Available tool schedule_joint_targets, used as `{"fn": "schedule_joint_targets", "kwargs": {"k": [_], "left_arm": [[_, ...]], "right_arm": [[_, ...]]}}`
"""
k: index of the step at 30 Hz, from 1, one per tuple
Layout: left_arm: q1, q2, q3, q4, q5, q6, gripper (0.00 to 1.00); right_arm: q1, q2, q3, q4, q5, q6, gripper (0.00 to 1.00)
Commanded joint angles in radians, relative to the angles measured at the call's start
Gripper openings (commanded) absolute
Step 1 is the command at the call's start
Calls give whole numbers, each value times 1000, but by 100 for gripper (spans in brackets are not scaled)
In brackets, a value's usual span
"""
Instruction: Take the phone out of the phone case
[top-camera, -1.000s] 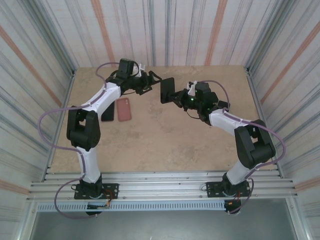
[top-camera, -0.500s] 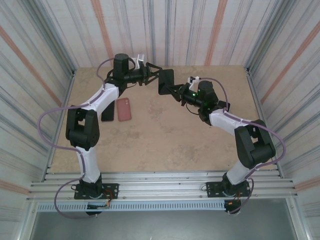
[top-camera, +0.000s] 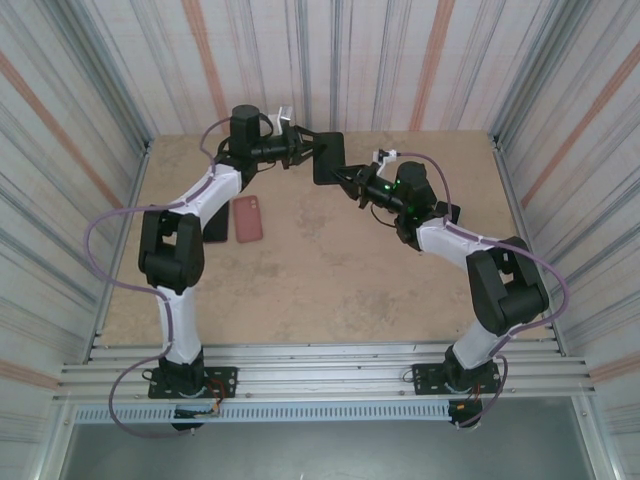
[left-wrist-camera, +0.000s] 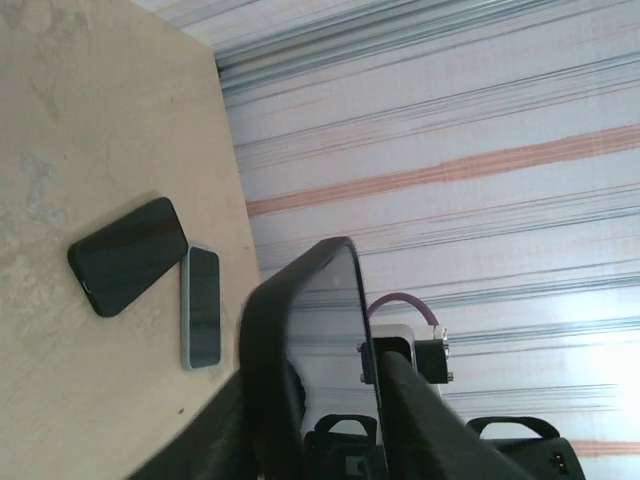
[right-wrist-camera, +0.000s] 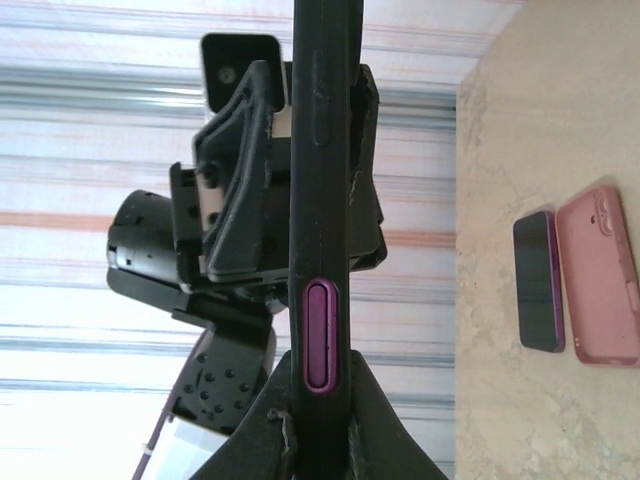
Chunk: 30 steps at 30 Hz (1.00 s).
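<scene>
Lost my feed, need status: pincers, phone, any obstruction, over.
Right pincer shut on cased phone, held midair. Left pincer closing on its other end. Pink case, dark phone lie aside on table.

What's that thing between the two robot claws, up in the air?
A black cased phone, held in mid-air; the right gripper pinches one end and the left gripper is closing on the other, clearest in the top view.
</scene>
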Motion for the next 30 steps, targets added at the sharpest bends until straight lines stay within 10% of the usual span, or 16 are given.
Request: {"fn": "schedule_joint_targets", "kwargs": {"k": [1,9,14,21,30], "left_arm": [[1,2,36,77,70,-36,24],[7,2,8,172,83,-113,5],[7,-15,-6,213,32,-163,2],[-20,-61,-66,319,-212,-304,0],[-92,-137,-161,357,-531,-431,1]], "right_arm": [[14,15,46,86,-35,31,1],[19,19,47,107,-63,41,1],[14,-1,36,87,-52,1,28],[21,-65,-9,-20,41,-136,50],[66,-109,-83,37,223,-199,44]]}}
